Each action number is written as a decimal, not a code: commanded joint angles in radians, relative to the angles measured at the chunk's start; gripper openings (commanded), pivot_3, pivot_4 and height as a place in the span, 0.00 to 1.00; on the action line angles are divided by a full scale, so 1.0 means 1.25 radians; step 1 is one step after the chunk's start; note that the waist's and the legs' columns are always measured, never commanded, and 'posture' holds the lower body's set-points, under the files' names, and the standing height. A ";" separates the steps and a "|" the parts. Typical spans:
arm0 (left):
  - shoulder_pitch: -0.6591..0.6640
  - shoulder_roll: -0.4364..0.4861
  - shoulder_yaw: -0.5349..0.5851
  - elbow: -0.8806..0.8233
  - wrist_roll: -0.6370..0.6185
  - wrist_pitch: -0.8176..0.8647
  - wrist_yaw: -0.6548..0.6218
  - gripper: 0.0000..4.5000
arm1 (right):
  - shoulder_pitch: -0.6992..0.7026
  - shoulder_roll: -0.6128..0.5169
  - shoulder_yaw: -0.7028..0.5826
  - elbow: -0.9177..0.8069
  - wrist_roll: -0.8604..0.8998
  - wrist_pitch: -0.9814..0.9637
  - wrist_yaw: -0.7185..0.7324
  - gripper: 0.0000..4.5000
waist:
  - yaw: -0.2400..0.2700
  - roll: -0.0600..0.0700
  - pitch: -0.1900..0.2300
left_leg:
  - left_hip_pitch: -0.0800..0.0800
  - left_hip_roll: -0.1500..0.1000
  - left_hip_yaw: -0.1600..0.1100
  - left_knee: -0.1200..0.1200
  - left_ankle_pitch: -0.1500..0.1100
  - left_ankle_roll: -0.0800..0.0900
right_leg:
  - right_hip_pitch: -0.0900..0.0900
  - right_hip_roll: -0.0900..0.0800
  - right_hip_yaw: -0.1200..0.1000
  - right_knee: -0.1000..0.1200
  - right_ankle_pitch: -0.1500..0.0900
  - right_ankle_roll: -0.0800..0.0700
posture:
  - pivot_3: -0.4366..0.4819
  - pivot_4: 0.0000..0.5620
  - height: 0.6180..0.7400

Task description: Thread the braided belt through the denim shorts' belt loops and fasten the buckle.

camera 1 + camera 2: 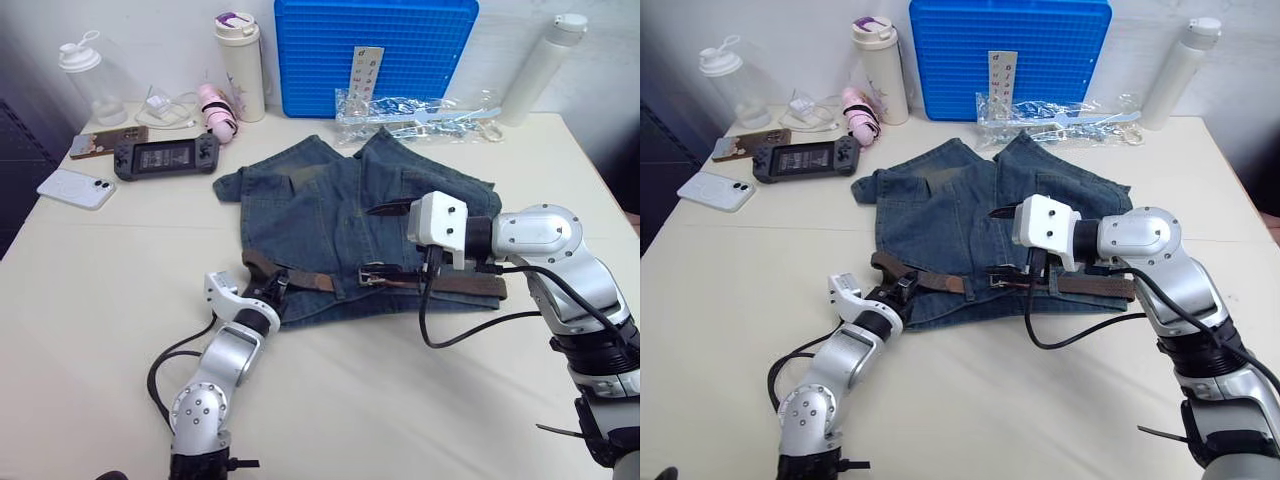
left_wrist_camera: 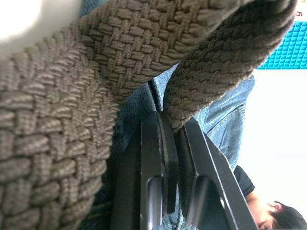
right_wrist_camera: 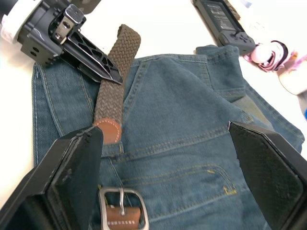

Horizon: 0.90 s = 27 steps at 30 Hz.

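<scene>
Left gripper (image 2: 175,143) clenched on braided belt (image 3: 112,86) (right gripper (image 3: 168,163) spread wide, empty).

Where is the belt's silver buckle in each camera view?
Left eye: buckle on the waistband, below the right gripper.
Right eye, same spot.
Left wrist: not identifiable; close-up of braided strap.
Right wrist: at the bottom edge.
Shared landmark: the denim shorts.
</scene>
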 commanded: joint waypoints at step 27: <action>-0.115 0.037 -0.053 0.066 -0.234 0.176 0.176 0.00 | 0.085 -0.078 0.047 0.003 -0.185 -0.124 0.048 0.99 | 0.012 0.002 -0.001 | -0.001 -0.002 -0.004 0.000 0.000 0.001 | 0.003 0.000 -0.003 -0.001 0.001 0.001 | 0.48 0.27 0.58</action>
